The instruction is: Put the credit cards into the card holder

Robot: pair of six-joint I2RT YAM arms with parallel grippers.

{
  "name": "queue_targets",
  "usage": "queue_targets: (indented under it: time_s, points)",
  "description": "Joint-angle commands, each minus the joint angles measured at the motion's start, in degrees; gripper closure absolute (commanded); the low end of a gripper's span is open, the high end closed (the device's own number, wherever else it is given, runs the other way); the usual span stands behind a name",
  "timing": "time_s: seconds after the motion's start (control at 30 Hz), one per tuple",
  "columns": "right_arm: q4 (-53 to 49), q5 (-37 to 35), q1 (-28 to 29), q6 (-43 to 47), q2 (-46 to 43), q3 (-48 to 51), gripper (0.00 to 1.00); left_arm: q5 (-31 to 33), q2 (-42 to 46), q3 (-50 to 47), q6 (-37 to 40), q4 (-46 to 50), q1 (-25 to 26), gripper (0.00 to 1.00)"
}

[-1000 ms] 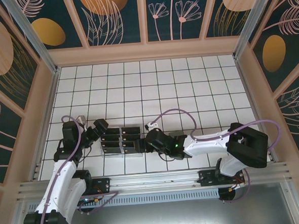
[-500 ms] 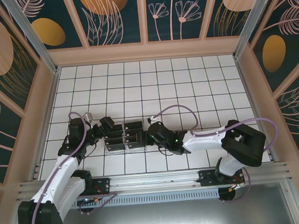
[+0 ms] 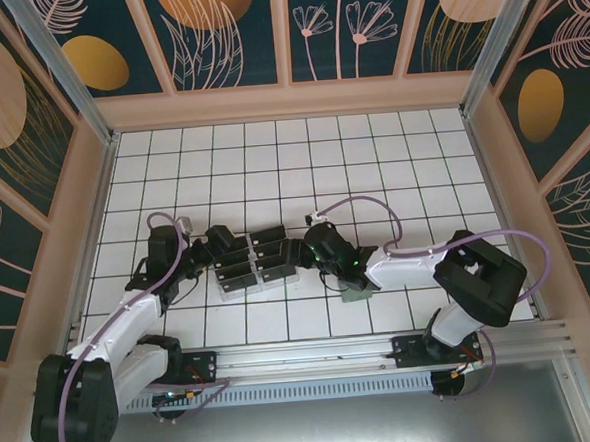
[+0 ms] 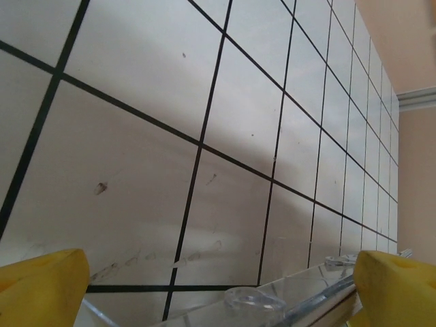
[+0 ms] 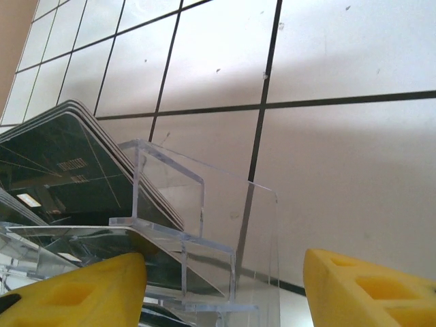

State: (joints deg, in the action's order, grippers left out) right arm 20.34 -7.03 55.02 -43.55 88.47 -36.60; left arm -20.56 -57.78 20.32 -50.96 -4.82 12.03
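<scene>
Several black credit cards (image 3: 260,253) stand in the slots of a clear plastic rack (image 3: 241,284) at the middle of the tiled floor. My left gripper (image 3: 220,251) is at the rack's left end, wide open, with the clear rack's edge (image 4: 300,300) low between its yellow fingers (image 4: 41,286). My right gripper (image 3: 299,251) is at the rack's right end. Its jaws are open around a corner of the rack (image 5: 204,204), the right finger (image 5: 371,286) clear of the wall. The cards (image 5: 68,157) lean in the slots just left of that. The sage-green card holder (image 3: 358,294) lies partly under my right arm.
Raised wooden walls (image 3: 288,101) border the white tiled floor (image 3: 372,166) at the back and sides. A metal rail (image 3: 303,356) runs along the near edge by the arm bases. Open tiles stretch behind the rack.
The rack with its cards has moved away from the near edge and to the right, turning slightly. Both grippers moved with it, the right jaws narrowed, and the green holder now shows under the right arm.
</scene>
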Motion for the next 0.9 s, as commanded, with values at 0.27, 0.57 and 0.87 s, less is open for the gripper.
queue_targets:
  time_s: [0.27, 0.57, 0.87]
  points:
    - [1.0, 1.5, -3.5, 2.6, 1.0, -1.3, 0.38, 3.3, -12.1, 9.1, -0.2, -8.1, 4.4, 0.01]
    - [-1.8, 2.9, -3.8, 3.7, -5.0, -0.7, 0.36, 11.1, -13.3, 14.8, 4.7, -1.0, 4.6, 0.01]
    - [-3.5, 2.8, -3.7, 2.4, -11.5, 3.1, 0.34, 15.9, -7.5, 13.3, 6.7, 5.4, 4.7, 0.01]
